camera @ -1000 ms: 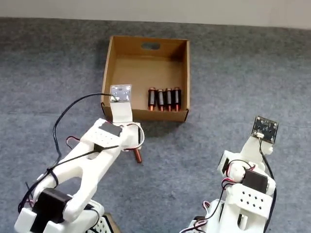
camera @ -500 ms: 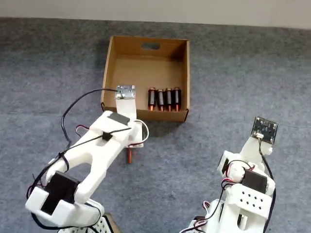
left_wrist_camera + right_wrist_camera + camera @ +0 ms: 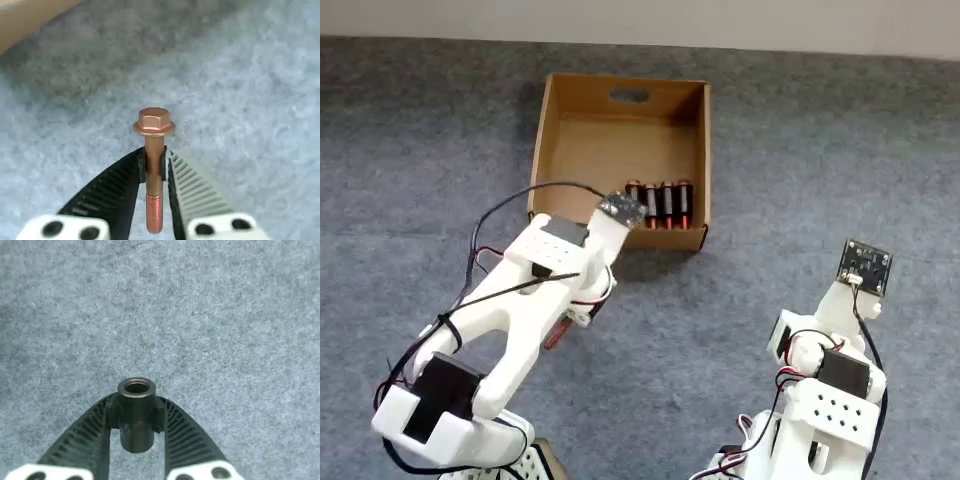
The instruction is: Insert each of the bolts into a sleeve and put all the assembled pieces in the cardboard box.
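My left gripper (image 3: 154, 162) is shut on a copper bolt (image 3: 154, 150), gripped at mid-shaft with the hex head pointing away over grey carpet. From above, that bolt (image 3: 557, 334) pokes out under the left arm, in front of the cardboard box (image 3: 610, 150). Several assembled pieces (image 3: 658, 205) lie side by side against the box's front wall. My right gripper (image 3: 136, 405) is shut on a black sleeve (image 3: 136, 415), its open bore facing away. The right arm (image 3: 830, 390) stands at the front right and covers its own gripper from above.
Grey carpet (image 3: 800, 150) covers the whole table. A corner of the cardboard box (image 3: 30, 20) shows close by in the left wrist view. Black and red cables loop off the left arm (image 3: 500, 330).
The left arm has turned its wrist and carried the bolt leftward and nearer the front edge. The right arm has kept still.
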